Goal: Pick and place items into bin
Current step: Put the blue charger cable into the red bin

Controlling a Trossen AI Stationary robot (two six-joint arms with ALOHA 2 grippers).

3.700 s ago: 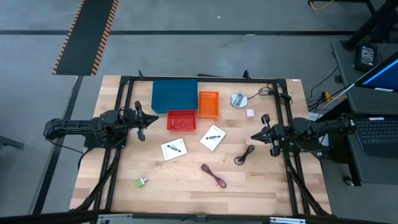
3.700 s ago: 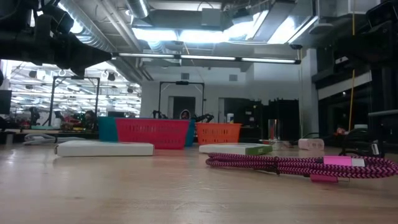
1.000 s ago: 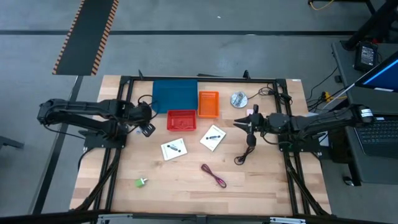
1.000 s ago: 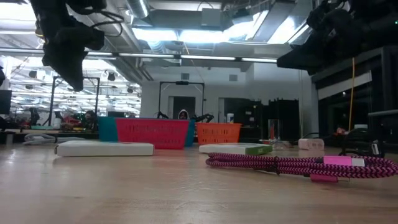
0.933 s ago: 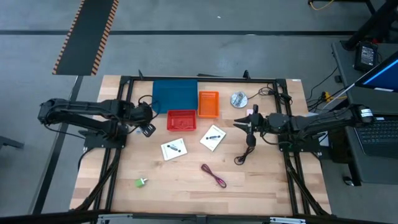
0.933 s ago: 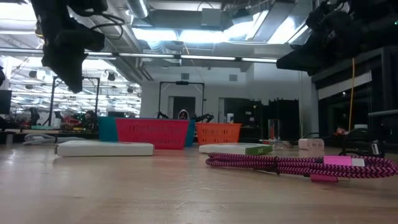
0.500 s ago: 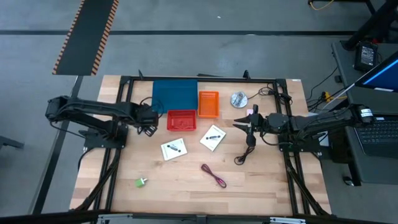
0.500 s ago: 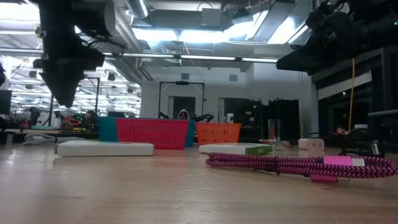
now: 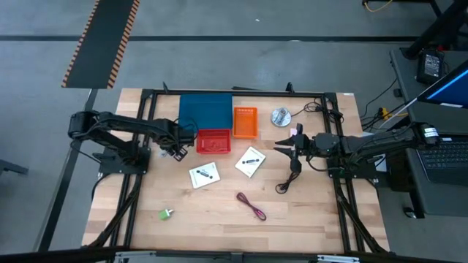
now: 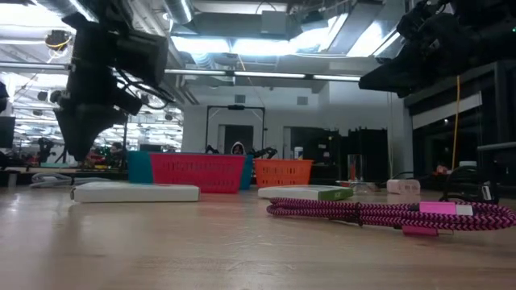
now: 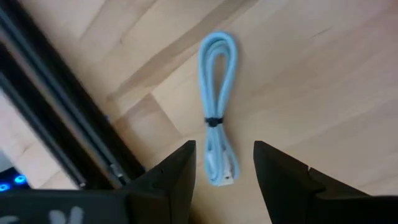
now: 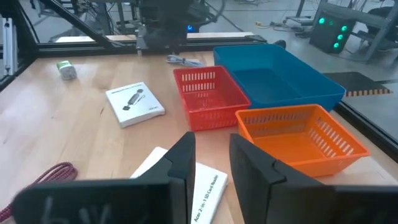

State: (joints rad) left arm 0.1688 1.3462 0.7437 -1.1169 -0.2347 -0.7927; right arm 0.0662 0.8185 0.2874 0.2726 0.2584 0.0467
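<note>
A pale blue coiled cable (image 11: 217,93) lies flat on the wood left of the red bin (image 9: 213,141). My left gripper (image 11: 224,149) hangs just over it, open and pointing down, with the cable's near end between the fingertips; I see no touch. My right gripper (image 9: 279,145) hovers right of the orange bin (image 9: 245,122), its fingers (image 12: 186,155) a little apart with nothing between them. Two white cards (image 9: 204,175) (image 9: 250,162), a black cable (image 9: 287,183), a dark-red cable (image 9: 251,207) and a green piece (image 9: 165,214) lie on the table.
A blue bin (image 9: 205,111) stands behind the red one at the far side. A round silver thing (image 9: 281,116) sits right of the orange bin. Black frame rails (image 9: 139,124) run along both table sides. Bare wood shows along the near edge.
My left gripper has shifted a little toward the table's left and has come down over the pale cable. The cable and the other items have stayed where they were. My right arm has moved toward the table's middle and opened its gripper a little.
</note>
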